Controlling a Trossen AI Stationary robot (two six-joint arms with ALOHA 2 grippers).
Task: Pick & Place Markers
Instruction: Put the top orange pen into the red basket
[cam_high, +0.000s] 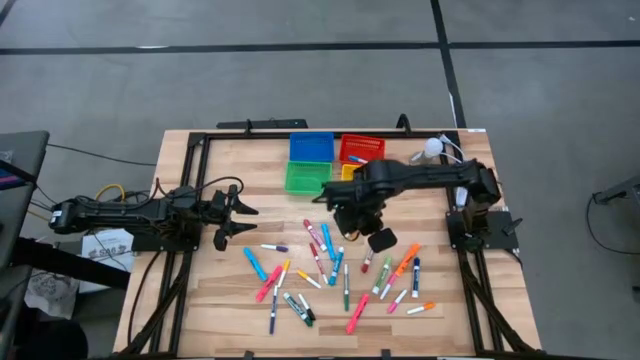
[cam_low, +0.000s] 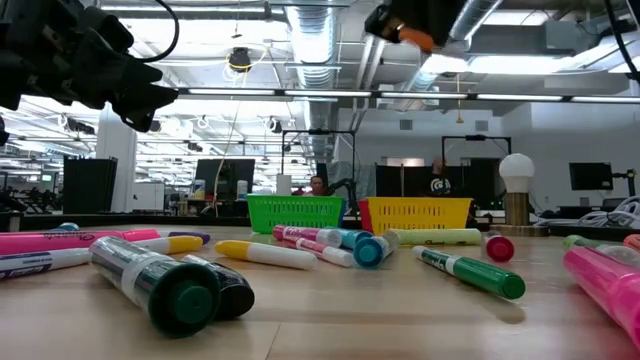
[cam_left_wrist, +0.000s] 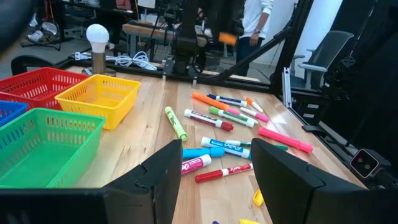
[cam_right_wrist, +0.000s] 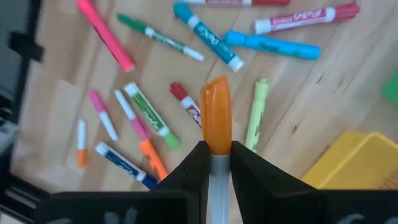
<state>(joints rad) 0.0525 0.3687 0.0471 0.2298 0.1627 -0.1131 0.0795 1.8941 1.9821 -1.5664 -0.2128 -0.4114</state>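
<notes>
Right wrist view: the right gripper (cam_right_wrist: 216, 163) has its fingers pinched close on an orange-capped marker (cam_right_wrist: 216, 122), gripped on the pale barrel so the cap sticks out ahead of the fingertips.
Grip reason: holding by the barrel leaves the cap end free, which I judge suits dropping it nose-first into a bin.
Height: in the low view the orange cap (cam_low: 417, 38) hangs high above the table, well clear of everything lying on it.
Yellow bin: its corner (cam_right_wrist: 357, 158) sits just off to one side below the held marker, near enough that it looks the likely drop point.
Loose markers: the rest of the markers (cam_high: 330, 268) lie scattered flat on the table under and beyond the right gripper, none touching it; a pale green one (cam_right_wrist: 255, 116) lies just to one side of the cap.
Left gripper: (cam_left_wrist: 214, 180) waits well apart from the pile, fingers spread with nothing between them, pointed toward the bins and markers.
Stage: carry under way, release not yet made.
</notes>
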